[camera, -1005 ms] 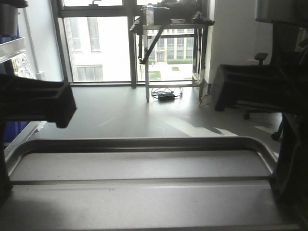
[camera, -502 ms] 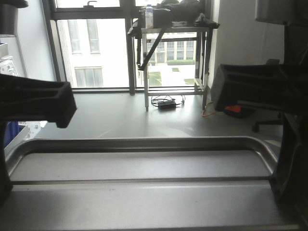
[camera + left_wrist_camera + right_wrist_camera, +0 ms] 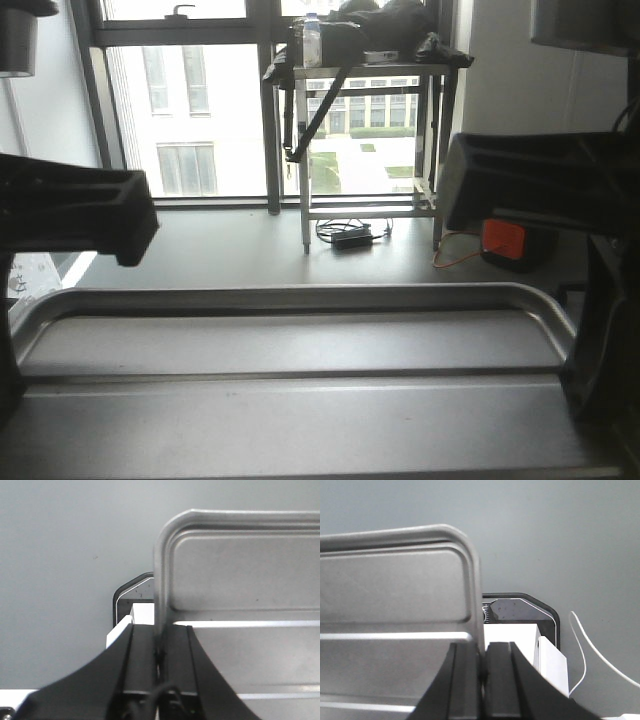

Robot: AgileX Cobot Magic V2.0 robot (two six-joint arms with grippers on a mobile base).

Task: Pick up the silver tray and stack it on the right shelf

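The silver tray (image 3: 300,350) fills the lower half of the front view, held level above the floor, with raised ridges across it. My left gripper (image 3: 160,630) is shut on the tray's (image 3: 240,570) left rim, one finger on either side of it. My right gripper (image 3: 482,647) is shut on the tray's (image 3: 395,590) right rim in the same way. The two black arms (image 3: 75,210) (image 3: 540,190) reach in from left and right above the tray. The right shelf is out of view.
Ahead stands a steel table (image 3: 360,68) by the windows, with a bottle (image 3: 311,35) and dark bags on top. A black adaptor with cables (image 3: 350,237) and an orange box (image 3: 503,240) lie on the floor. My own base (image 3: 520,610) shows under the tray.
The background has shifted and grown: the steel table looks nearer, the office chair has left the view and the orange box has come into sight. Tray and both grips are unchanged.
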